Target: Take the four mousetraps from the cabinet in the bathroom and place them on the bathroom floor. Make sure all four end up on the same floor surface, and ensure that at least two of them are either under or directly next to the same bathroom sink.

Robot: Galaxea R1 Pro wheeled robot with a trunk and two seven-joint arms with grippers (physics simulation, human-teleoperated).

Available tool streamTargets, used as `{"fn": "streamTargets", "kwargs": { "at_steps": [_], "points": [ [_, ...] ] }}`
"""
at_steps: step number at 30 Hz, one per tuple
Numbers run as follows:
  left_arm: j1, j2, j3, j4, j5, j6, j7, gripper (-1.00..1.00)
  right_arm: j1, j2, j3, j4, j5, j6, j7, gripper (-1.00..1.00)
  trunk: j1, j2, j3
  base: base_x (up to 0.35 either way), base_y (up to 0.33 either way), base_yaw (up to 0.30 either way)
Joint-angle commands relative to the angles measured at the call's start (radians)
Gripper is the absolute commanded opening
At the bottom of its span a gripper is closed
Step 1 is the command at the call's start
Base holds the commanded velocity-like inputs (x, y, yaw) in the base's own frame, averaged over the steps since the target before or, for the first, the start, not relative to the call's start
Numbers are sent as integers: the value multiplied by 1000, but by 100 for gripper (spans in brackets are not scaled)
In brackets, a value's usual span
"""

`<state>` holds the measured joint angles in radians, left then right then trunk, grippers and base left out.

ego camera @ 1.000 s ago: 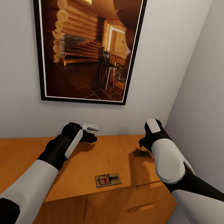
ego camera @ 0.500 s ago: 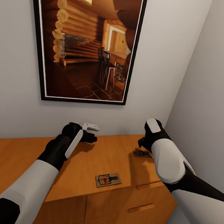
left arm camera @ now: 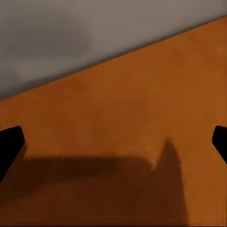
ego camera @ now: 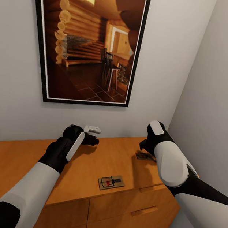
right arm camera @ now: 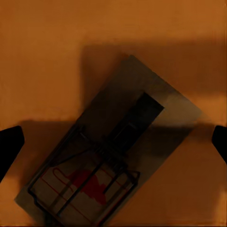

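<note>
Both jaws spread wide: right gripper (right arm camera: 113,142) hangs over a flat tan mousetrap with dark wire (right arm camera: 111,165) lying on the smooth orange-brown wooden cabinet (ego camera: 95,159); left gripper (left arm camera: 113,142) over bare wood.

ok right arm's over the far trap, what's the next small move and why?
Probably lower the right gripper straight down onto the mousetrap and close. The right wrist view shows its fingertips wide apart with the trap lying flat between them on the cabinet top, not yet touched. The second mousetrap near the front edge can wait.
</note>
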<state>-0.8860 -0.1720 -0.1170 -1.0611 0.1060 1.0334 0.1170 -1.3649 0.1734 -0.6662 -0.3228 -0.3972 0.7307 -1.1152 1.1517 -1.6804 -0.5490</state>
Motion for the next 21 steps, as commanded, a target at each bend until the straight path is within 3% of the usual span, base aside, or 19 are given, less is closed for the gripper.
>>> {"fn": "streamTargets", "kwargs": {
  "at_steps": [1,21],
  "points": [
    [-1,0,-1,-1,11,4,10,100,0,0,3,-2,-9,7,-8,100,0,-1,-1,-57,56,0],
    [-1,0,-1,0,11,4,10,100,0,0,4,-2,-8,9,-7,100,0,-1,-1,-11,11,0]
  ]
}}
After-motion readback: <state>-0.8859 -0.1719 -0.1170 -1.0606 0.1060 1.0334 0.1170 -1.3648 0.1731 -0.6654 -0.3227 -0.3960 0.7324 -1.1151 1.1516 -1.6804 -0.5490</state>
